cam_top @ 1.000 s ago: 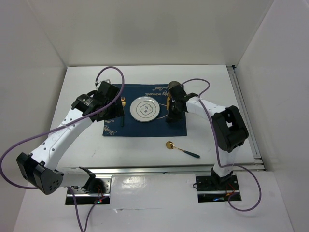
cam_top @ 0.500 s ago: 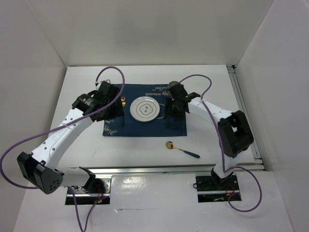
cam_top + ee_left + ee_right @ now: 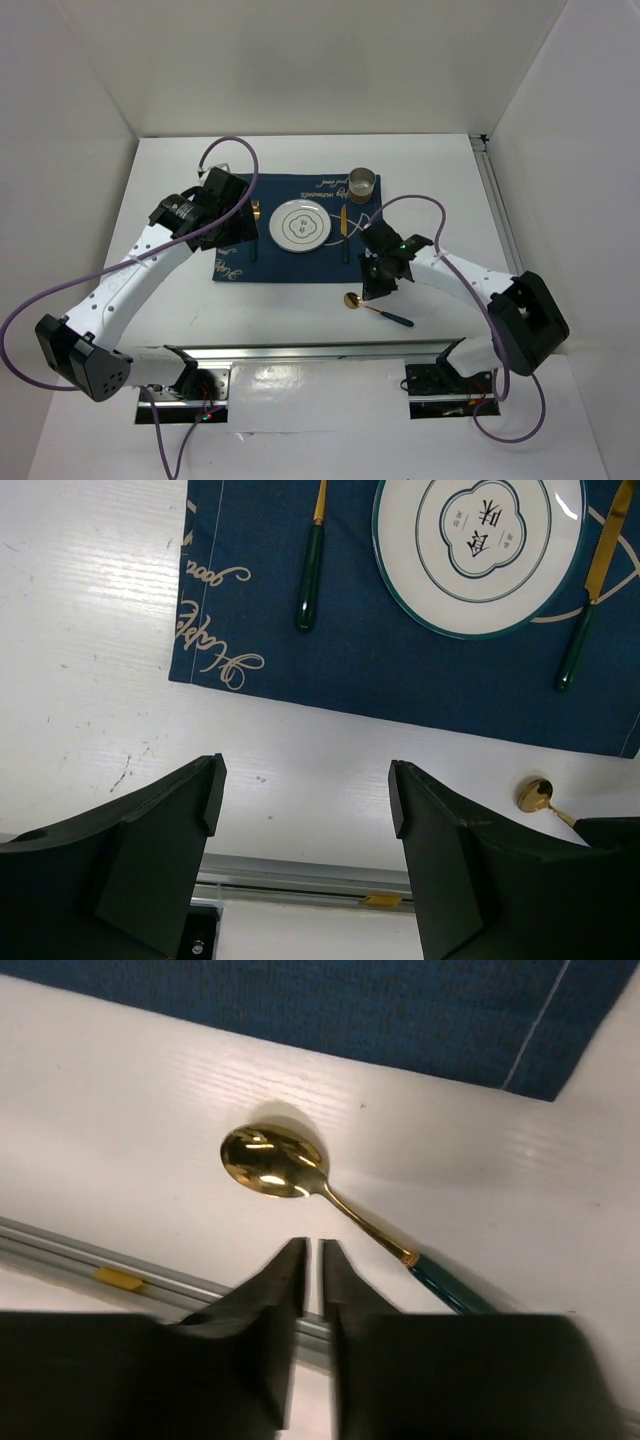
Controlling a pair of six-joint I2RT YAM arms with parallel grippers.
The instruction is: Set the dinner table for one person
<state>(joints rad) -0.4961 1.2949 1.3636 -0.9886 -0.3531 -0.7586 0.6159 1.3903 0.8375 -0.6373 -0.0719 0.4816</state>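
Observation:
The white dinner table (image 3: 170,180) carries a navy placemat (image 3: 300,262) with a white plate (image 3: 302,226) in its middle. A gold fork with a green handle (image 3: 255,225) lies left of the plate and a matching knife (image 3: 344,230) lies right of it. A gold spoon with a green handle (image 3: 378,308) lies on the bare table just in front of the mat. My right gripper (image 3: 312,1250) is shut and empty, hovering just near of the spoon (image 3: 265,1160). My left gripper (image 3: 305,790) is open and empty above the mat's left part.
A brown cup (image 3: 362,182) stands at the mat's far right corner. A metal rail (image 3: 330,350) runs along the table's near edge and shows in the right wrist view (image 3: 100,1250). White walls enclose the table on three sides.
My right gripper has drawn back from the mat's right side to just above the spoon, leaving the knife lying right of the plate. The cup is now uncovered. The left arm has not moved.

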